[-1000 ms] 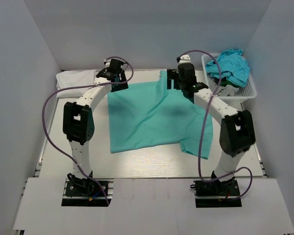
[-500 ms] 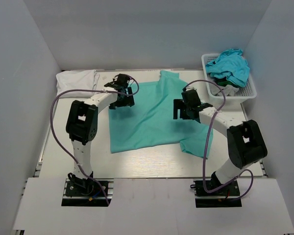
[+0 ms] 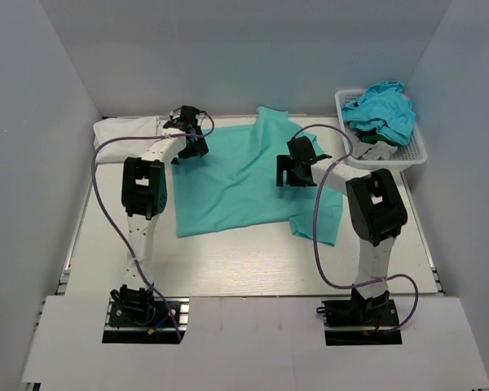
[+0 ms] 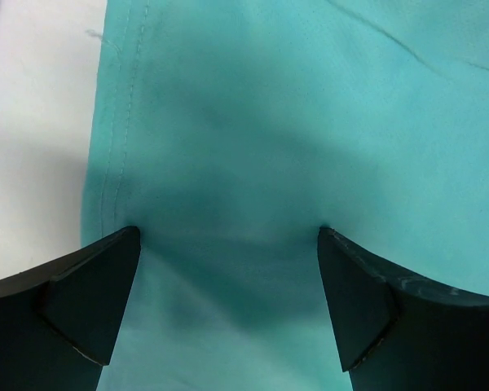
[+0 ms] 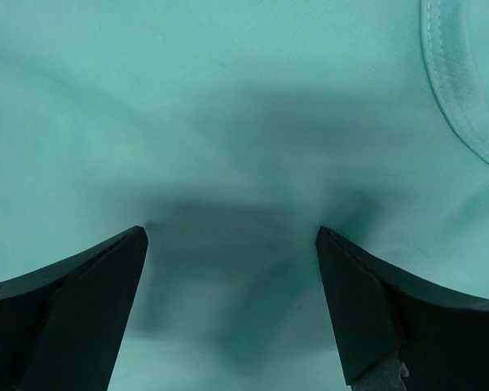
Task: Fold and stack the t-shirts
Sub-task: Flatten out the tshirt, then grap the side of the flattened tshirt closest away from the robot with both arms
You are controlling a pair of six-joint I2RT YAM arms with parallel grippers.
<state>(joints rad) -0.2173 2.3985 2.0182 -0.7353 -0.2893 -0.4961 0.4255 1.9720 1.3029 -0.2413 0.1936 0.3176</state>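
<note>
The mint-green short-sleeved cotton t-shirt (image 3: 244, 183) lies spread flat mid-table. The left gripper (image 4: 228, 244) is spread wide over its stitched side edge, the right gripper (image 5: 232, 236) spread wide near the collar; neither pinches cloth. Judged step: positioning for the first fold. The next move calls for pinching both points together.

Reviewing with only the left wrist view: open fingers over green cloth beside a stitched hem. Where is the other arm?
Observer: The right gripper hangs open over the same mint-green t-shirt, near its collar.
Operator: Any more shirts?
Observer: Turquoise-blue t-shirts are heaped in the white basket at the far right corner.
Operator: Anything on the left side?
Observer: A white t-shirt lies at the far left, just left of the left gripper.
</note>
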